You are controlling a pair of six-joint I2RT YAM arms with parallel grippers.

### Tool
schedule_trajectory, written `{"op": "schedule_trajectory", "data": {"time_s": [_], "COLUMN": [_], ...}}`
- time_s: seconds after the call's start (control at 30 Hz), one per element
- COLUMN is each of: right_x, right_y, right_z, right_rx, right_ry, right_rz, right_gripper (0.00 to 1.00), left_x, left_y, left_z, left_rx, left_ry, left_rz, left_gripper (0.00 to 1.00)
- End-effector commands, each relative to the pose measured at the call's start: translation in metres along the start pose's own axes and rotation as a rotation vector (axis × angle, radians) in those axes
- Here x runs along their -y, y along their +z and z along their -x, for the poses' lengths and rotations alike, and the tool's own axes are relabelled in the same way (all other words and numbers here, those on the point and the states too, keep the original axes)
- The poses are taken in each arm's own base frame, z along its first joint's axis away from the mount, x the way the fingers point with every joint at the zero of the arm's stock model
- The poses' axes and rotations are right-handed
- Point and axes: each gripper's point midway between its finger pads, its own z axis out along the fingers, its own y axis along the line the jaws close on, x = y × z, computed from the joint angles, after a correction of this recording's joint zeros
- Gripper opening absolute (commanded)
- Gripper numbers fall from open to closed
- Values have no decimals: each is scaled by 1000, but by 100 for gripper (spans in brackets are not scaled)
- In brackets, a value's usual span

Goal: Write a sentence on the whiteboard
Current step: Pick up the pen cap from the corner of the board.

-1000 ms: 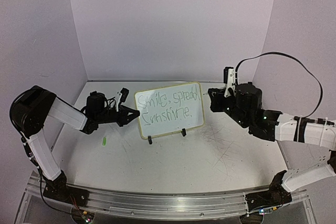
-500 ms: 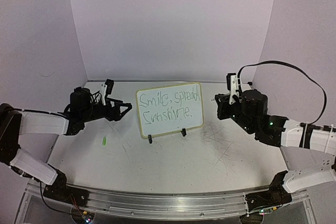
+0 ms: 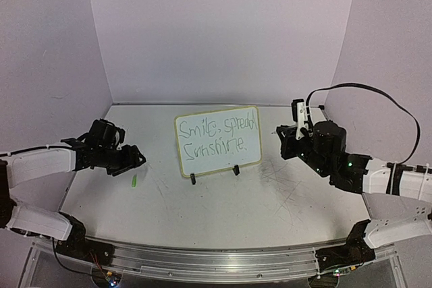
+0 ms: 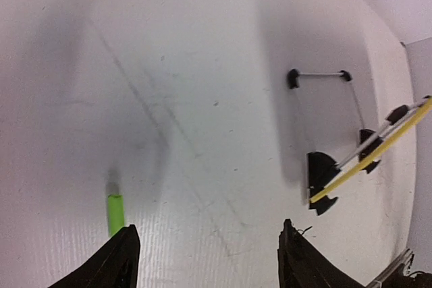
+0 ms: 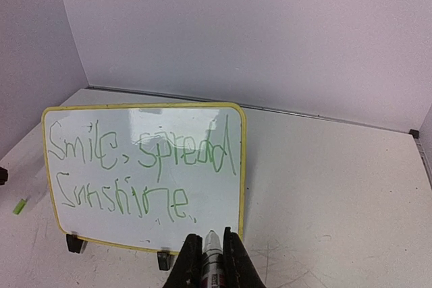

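Observation:
The whiteboard [image 3: 217,141] stands upright on two black feet at mid-table. On it the sentence [image 3: 217,136] runs in two green lines, "Smile, spread Sunshine." [image 5: 142,160]. My left gripper [image 3: 135,160] is open and empty, low over the table left of the board, its fingertips [image 4: 125,241] spread wide. A green cap [image 4: 115,212] lies just ahead of the left finger. My right gripper [image 5: 212,244] is shut on a marker [image 5: 213,255], tip pointing at the board's lower right corner [image 5: 241,166] and clear of it. The board shows edge-on [image 4: 378,156] in the left wrist view.
The table [image 3: 270,193] is white and scratched, closed in by lilac walls at the back and both sides. The green cap [image 3: 133,181] lies loose left of the board. A black cable [image 3: 378,92] loops above the right arm.
My left gripper has let go of the board's left edge, opened, and drawn back left and down toward the green cap. My right gripper has backed slightly right of the board, marker still held.

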Motion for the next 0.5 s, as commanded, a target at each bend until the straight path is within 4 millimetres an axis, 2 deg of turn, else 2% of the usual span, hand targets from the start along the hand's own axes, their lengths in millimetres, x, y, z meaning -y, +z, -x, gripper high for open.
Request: {"op": "schedule_trajectory", "data": {"time_s": [0.0, 0.17, 0.33, 0.47], "right_x": [-5, -6, -5, -6], "right_y": [-8, -14, -16, -15], "right_z": [17, 17, 18, 20], "right_rx": [63, 70, 75, 77], "right_ry": [22, 55, 67, 69], "right_rz": [43, 65, 66, 67], "right_gripper": [0, 0, 0, 0], "left_x": [-27, -43, -56, -65], "left_y": [10, 31, 36, 39], "left_z": [-6, -12, -28, -39], "left_rx": [-99, -170, -216, -246], "left_ry": [7, 52, 57, 57], "left_rz": [193, 284, 327, 349], "left_gripper": [66, 57, 52, 42]}}
